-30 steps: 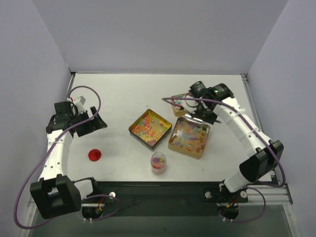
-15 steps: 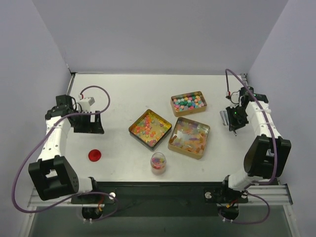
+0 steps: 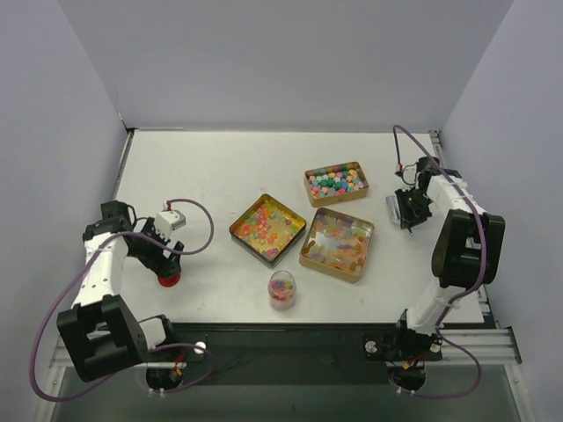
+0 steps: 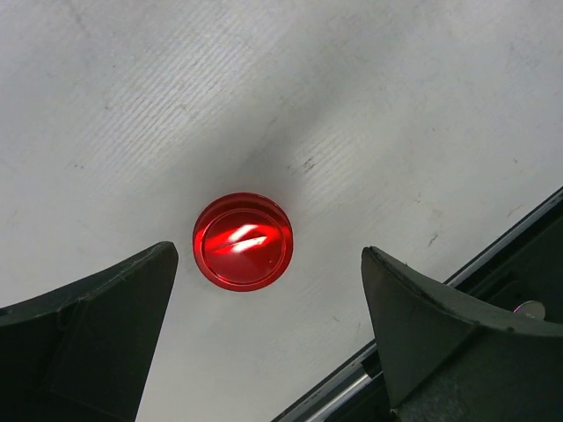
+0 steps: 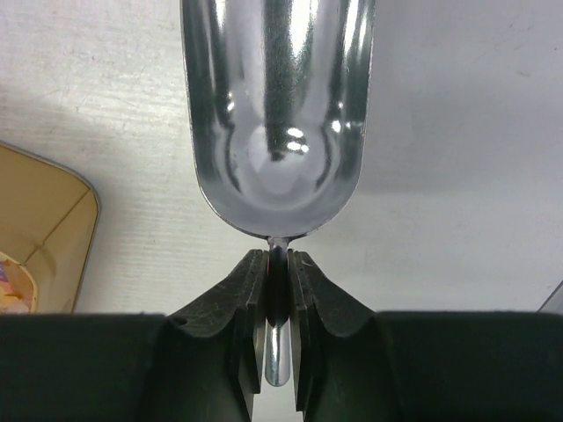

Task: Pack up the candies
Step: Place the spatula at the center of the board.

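Fingers (image 4: 88, 334) of left gripper (image 4: 268, 255) hang spread above lid (image 4: 242, 241); right gripper (image 5: 278, 264) pinches scoop (image 5: 277, 114).

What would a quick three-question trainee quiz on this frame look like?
1. True or false: the scoop clamped in the right end effector is loaded.
2. Pick one. What lies on the table below the open left end effector? A) a blue cup B) a red lid C) a sponge
3. Short answer: how many tins hold candies?

Key
1. False: the scoop is empty.
2. B
3. Three
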Robot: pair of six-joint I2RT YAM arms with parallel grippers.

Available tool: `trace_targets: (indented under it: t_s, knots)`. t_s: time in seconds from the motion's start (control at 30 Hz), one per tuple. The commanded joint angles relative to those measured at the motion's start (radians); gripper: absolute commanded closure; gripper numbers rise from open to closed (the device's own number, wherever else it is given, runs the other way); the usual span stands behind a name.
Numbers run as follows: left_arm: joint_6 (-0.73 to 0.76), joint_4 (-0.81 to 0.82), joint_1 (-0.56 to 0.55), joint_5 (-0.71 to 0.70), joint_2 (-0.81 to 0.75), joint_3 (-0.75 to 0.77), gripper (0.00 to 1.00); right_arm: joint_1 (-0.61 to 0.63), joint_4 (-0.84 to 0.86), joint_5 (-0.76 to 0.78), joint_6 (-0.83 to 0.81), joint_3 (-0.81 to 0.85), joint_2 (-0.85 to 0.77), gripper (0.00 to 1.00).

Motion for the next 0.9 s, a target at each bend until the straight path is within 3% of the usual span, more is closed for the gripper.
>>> trace_targets:
  t_s: [0.0, 0.1, 0.13, 0.4, 0.87]
  knots:
    - [0.178, 0.025, 0.005, 0.048, 0.051, -0.018, 0.03, -0.008, 0.048, -0.012, 0.017, -0.004, -0.014, 0.82]
    - [0.208, 0.042, 0.008, 0.002, 0.105, -0.015, 0.03, -0.003, 0.060, -0.019, 0.076, -0.027, -0.036, 0.65]
    - [0.233, 0.046, 0.006, -0.011, 0.119, -0.016, 0.03, 0.002, 0.066, -0.021, 0.084, -0.033, -0.054, 0.52]
    - [0.286, 0.019, 0.002, -0.113, 0.260, 0.020, 0.03, 0.003, 0.051, -0.041, 0.194, -0.073, -0.175, 0.49]
    - [0.314, 0.157, -0.039, -0.185, 0.186, -0.127, 0.10, 0.003, 0.059, -0.033, 0.170, -0.012, -0.152, 0.49]
